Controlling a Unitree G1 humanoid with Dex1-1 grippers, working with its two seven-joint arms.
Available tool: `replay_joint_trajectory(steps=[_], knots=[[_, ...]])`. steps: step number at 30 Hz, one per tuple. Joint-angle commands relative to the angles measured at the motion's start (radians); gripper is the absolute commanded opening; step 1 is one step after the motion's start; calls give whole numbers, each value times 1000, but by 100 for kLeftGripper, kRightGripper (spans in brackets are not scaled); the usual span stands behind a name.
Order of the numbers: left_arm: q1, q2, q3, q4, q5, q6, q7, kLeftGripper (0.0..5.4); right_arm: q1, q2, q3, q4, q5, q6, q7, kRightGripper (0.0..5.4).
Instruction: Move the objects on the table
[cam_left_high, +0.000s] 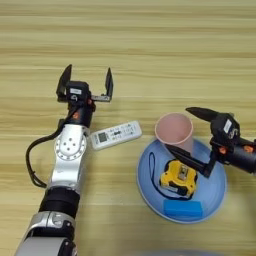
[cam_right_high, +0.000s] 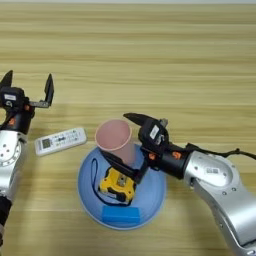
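light wooden table (cam_left_high: 150, 45), horizontal plank grain

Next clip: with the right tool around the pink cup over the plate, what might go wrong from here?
1. The right tool straddles the pink cup with fingers spread; closing off-centre may tip it.
2. Its lower finger sits close to the yellow tape measure on the blue plate and might nudge it.
3. The left tool hangs open beyond the remote.
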Motion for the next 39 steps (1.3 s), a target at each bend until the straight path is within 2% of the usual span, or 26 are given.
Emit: replay_joint_trajectory(steps=[1,13,19,39], knots=[[-14,4,0,-3,6,-7,4,540,-18,0,12,36,-53,15,-22,537],[-12,4,-1,-6,5,-7,2,540,-29,21,1,66,-93,39,-52,537],[-12,4,-1,-6,5,-7,2,540,-23,13,14,74,-109,62,-47,537],[-12,2,-2,-4,5,-10,2,540,-38,26,36,138,-129,110,-34,537]])
